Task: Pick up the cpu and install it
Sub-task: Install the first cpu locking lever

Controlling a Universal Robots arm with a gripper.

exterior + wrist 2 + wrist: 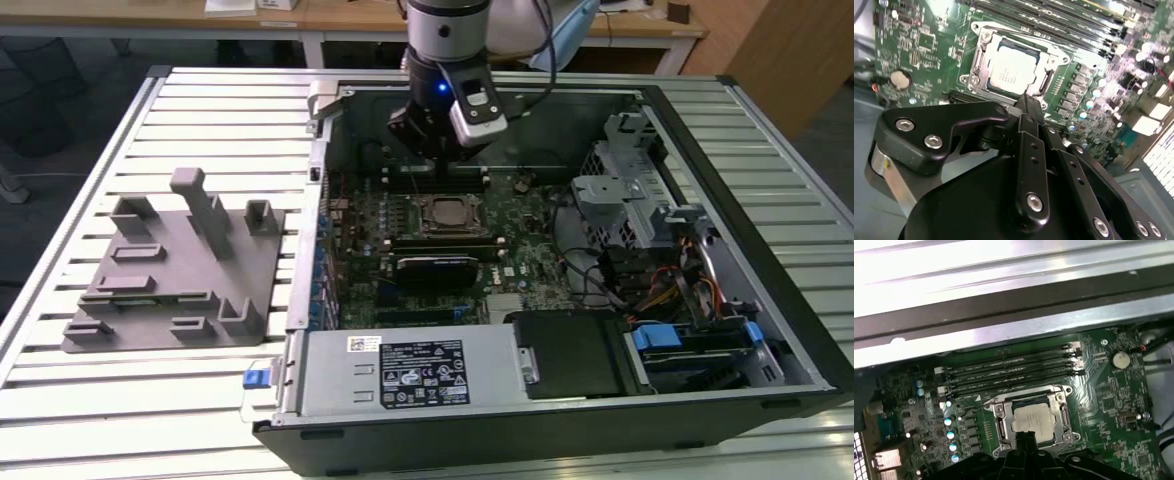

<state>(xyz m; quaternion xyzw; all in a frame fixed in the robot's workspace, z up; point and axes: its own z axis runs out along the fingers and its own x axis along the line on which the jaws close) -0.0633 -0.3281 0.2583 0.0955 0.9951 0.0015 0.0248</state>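
Observation:
The cpu (1013, 70) (1035, 418), a small silvery-white square chip, lies flat inside the black socket frame (979, 75) (1000, 421) on the green motherboard (521, 265). In the exterior view the cpu (449, 212) sits mid-board inside the open computer case. My gripper (429, 168) hangs just above the board beside the socket, toward the case's far wall. In both wrist views the gripper (1026, 100) (1024, 436) shows its two black fingers pressed together with nothing between them, their tips near the socket's edge and apart from the cpu.
A large grey fixture (174, 270) with upright blocks stands on the slatted table at the exterior view's left. Memory slots (1014, 372) run beside the socket. The case's metal wall (1004, 325) rises close by. A power supply (400, 375) and drive cage (627, 190) crowd the case.

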